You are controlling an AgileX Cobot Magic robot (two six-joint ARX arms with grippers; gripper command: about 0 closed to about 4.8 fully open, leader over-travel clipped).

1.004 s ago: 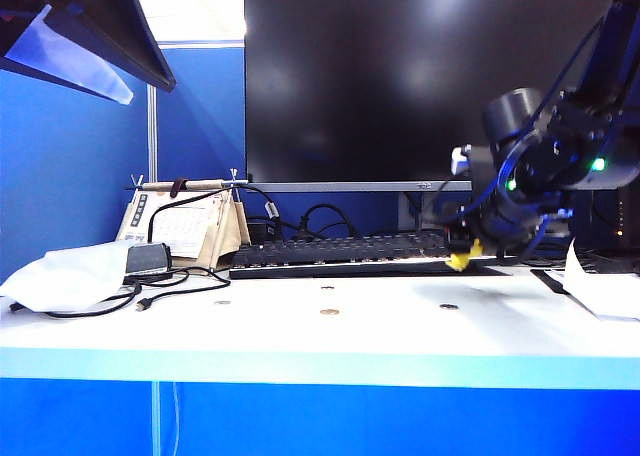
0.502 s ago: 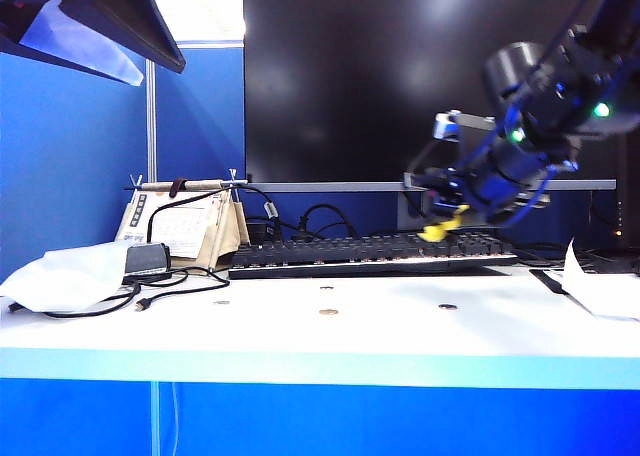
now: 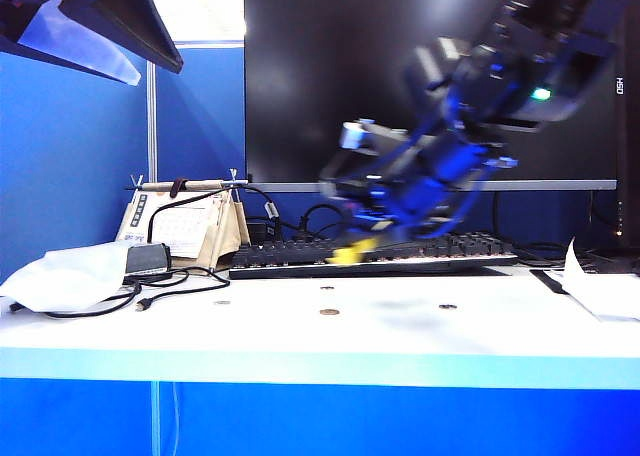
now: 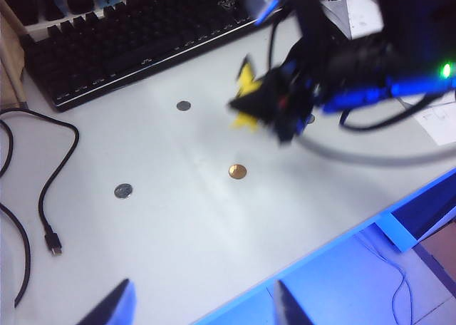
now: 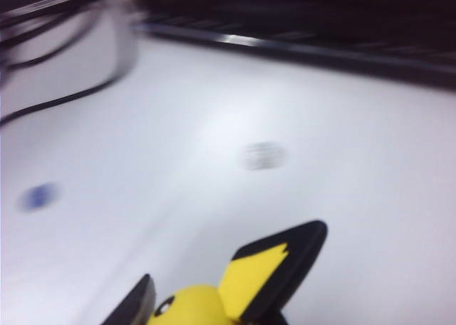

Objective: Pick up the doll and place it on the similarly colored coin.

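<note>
The yellow doll (image 3: pixel 352 252) with black-tipped ears hangs in front of the keyboard, above the table, and my right gripper (image 3: pixel 362 238) is shut on it. In the right wrist view the doll's head and one ear (image 5: pixel 251 276) fill the space in my right gripper (image 5: pixel 206 316). The golden coin (image 3: pixel 329 312) lies flat on the white table, below and slightly left of the doll. The left wrist view shows the doll (image 4: pixel 246 97) held above the table, a short way from the coin (image 4: pixel 237 171). My left gripper (image 4: pixel 203 312) hovers open and holding nothing over the table's front edge.
Duller grey coins (image 3: pixel 447 306) (image 4: pixel 123 190) (image 4: pixel 184 105) lie around the golden one. A black keyboard (image 3: pixel 370 254) and monitor (image 3: pixel 400 76) stand behind. A desk calendar (image 3: pixel 185 226), black cable (image 4: pixel 43 197) and white bag (image 3: pixel 60 276) sit at the left, with paper (image 3: pixel 600 286) at the right.
My right arm has swung left across the keyboard with the doll, from the table's right side to just above the golden coin. The left arm has stayed put.
</note>
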